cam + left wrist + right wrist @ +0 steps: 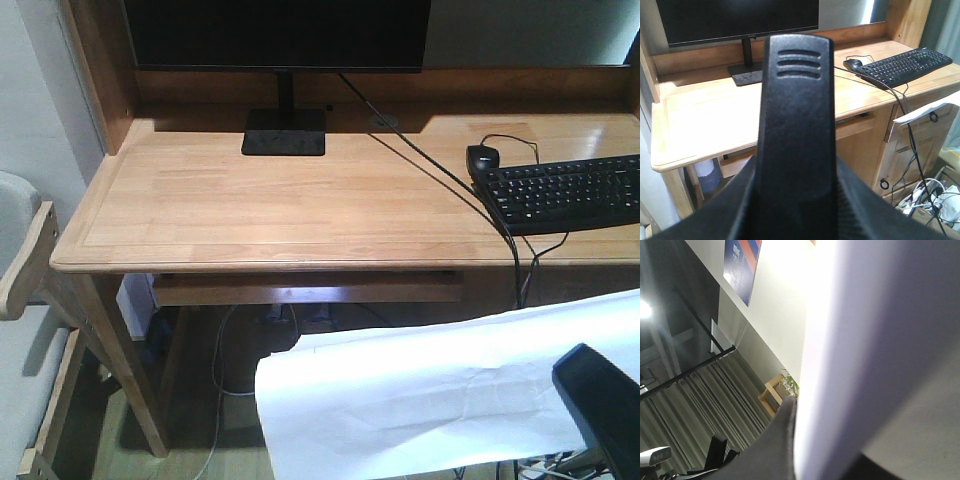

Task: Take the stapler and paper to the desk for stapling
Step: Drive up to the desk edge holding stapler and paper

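The left jaws clamp the stapler point(797, 130) by its sides, its ribbed black top filling the wrist view. The right jaws pinch the paper point(420, 400) — the sheet hangs in the air in front of the bench point(280, 215), below its front edge.

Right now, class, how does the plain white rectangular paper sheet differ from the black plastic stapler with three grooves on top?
Colour: the paper sheet is white; the stapler is black. Shape: the paper sheet is wide, thin and faintly creased; the stapler is a narrow solid bar with three moulded grooves. Shared: neither lies on the light-wood desk yet; both hang in front of it.
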